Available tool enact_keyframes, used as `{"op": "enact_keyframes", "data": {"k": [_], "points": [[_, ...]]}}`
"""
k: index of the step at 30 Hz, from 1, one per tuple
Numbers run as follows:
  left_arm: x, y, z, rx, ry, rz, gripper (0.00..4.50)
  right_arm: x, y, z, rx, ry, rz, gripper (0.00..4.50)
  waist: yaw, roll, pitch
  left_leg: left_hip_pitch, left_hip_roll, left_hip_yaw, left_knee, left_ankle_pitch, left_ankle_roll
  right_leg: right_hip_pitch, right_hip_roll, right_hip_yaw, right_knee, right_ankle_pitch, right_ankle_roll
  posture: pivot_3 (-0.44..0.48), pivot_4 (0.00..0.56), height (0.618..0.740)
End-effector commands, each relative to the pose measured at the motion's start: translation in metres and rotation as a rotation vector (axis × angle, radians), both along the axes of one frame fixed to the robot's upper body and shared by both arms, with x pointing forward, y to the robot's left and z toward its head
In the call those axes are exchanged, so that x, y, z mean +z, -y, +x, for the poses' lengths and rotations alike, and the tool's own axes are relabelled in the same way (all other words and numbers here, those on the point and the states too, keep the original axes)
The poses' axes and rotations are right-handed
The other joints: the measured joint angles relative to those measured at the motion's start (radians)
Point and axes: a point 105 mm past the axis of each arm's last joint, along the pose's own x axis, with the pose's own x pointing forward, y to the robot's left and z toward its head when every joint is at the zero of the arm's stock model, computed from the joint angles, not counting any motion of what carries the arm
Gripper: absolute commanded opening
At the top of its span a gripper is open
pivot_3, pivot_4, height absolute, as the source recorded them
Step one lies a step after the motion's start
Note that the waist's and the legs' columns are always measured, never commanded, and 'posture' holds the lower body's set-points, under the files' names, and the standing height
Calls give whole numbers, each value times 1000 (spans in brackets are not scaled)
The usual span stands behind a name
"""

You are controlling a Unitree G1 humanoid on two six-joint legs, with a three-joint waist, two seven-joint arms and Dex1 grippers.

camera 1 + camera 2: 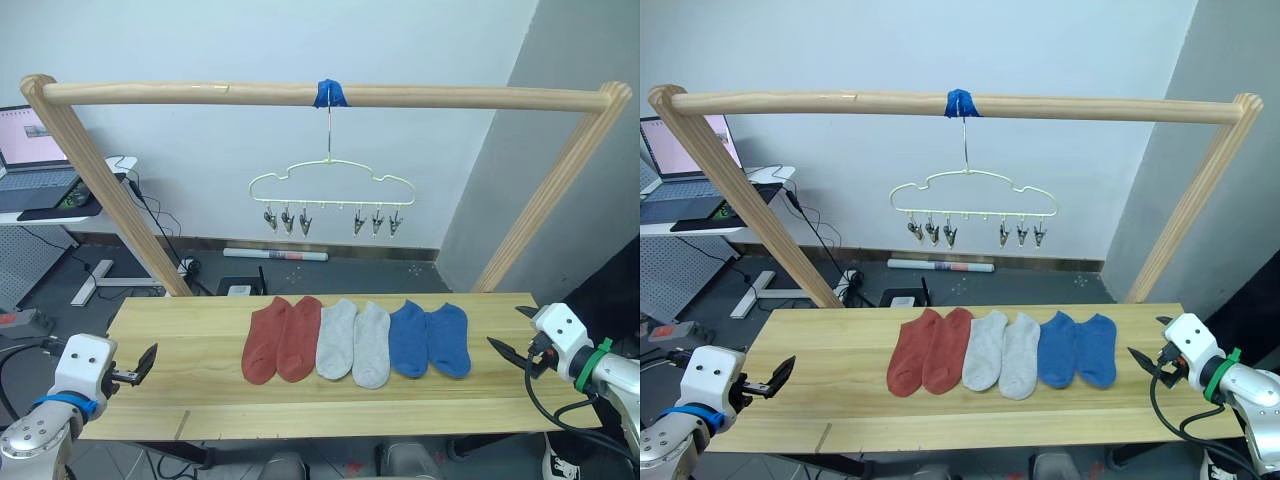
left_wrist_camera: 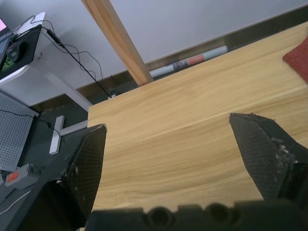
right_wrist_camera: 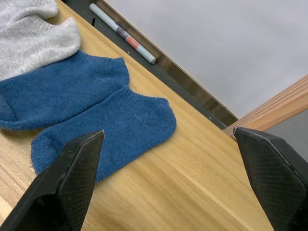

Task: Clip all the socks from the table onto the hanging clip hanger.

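Observation:
Six socks lie side by side in a row on the light wooden table: two rust-red socks, two light grey socks and two blue socks. The pale wire clip hanger hangs above and behind them, its several metal clips holding nothing. My left gripper hovers open over the table's left end, well clear of the red pair. My right gripper is open at the table's right end, pointing at the blue socks, a short way from them.
A thick wooden pole frame spans the table, its slanted legs standing at both back corners; blue tape holds the hanger's hook. A side desk with a laptop and cables stands at the back left. A tube lies on the floor.

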Motion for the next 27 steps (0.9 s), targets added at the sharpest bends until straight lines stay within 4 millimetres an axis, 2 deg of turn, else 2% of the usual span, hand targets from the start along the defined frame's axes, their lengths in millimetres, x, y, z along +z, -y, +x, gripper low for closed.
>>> {"op": "enact_keyframes", "data": {"k": [1, 5, 9, 15, 19, 27], "points": [[15, -6, 5, -3, 57, 35, 4471, 15, 5, 2, -6, 57, -20, 4500, 0, 0, 0, 0, 0, 0, 0, 0, 0, 0, 0, 0, 0, 0, 0, -42, 25, 733], [17, -11, 8, 10, 65, 66, 4471, 14, 7, -1, -22, 60, -30, 4500, 3, 0, 2, 0, 0, 0, 0, 0, 0, 0, 0, 0, 0, 0, 0, -46, 24, 733], [23, -5, 9, -43, 124, 88, 4471, 15, 7, -1, -27, 66, -33, 4500, 4, 0, 4, 0, 0, 0, 0, 0, 0, 0, 0, 0, 0, 0, 0, -51, 27, 733], [34, -2, 10, -64, 200, 27, 4471, 14, 5, -3, -27, 67, -34, 4500, 3, 0, 8, 0, 0, 0, 0, 0, 0, 0, 0, 0, 0, 0, 0, -64, 41, 733], [35, -2, 14, -54, 208, 46, 4471, 14, 4, -5, -30, 69, -34, 4500, 2, 0, 13, 0, 0, 0, 0, 0, 0, 0, 0, 0, 0, 0, 0, -78, 51, 733], [52, 45, 44, -173, 299, -28, 4471, 19, -8, -10, -17, 90, -11, 4500, -2, -1, 34, 0, 0, 0, 1, 0, 0, 0, 0, 0, 1, 0, 0, -122, 89, 733]]}}
